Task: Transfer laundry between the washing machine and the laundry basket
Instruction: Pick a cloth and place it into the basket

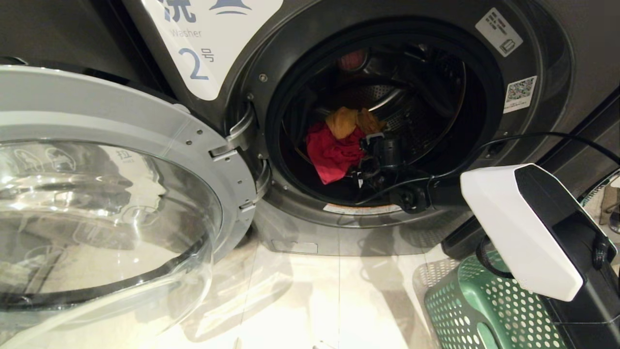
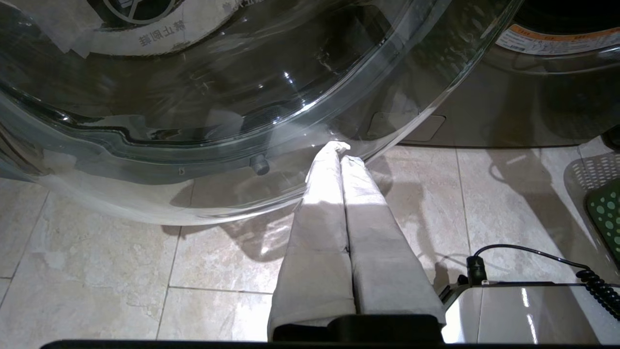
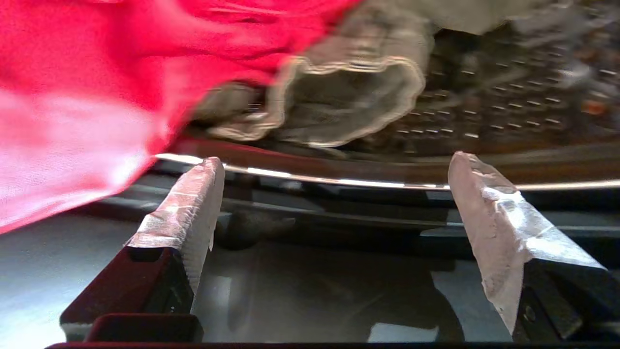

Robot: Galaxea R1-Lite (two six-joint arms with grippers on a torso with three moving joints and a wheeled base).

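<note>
The right gripper (image 3: 334, 194) stands with its two taped fingers (image 3: 193, 203) spread wide apart and nothing between them; it holds no cloth; in the head view the same gripper (image 1: 375, 160) is reached into the mouth of the washing machine (image 1: 271, 48), low in the opening and just beside the laundry. Ahead of the fingertips, in the right wrist view, lies the red-pink cloth (image 3: 97, 72), and next to it a grey-olive piece (image 3: 348, 92) with a pale hemmed edge, the grey-olive piece beyond the bright metal lip of the opening, the red-pink cloth hanging out over it; neither piece touches the fingers. From the head, the red-pink cloth (image 1: 334, 152) sits at the front of the drum with the mustard-orange cloth (image 1: 348, 121) heaped just behind and above it; the grey-olive piece cannot be made out there. The machine bears a white label marked "2" (image 1: 196, 63); its chrome-ringed glass door (image 1: 111, 194) hangs swung open on the robot's left. The green laundry basket (image 1: 465, 305) stands on the tiled floor (image 1: 315, 291) at the lower right, partly behind the right arm's white housing (image 1: 518, 228). The left gripper (image 2: 339, 148) is parked low under the open door, its cloth-covered fingers (image 2: 319, 213) pressed together on nothing.
</note>
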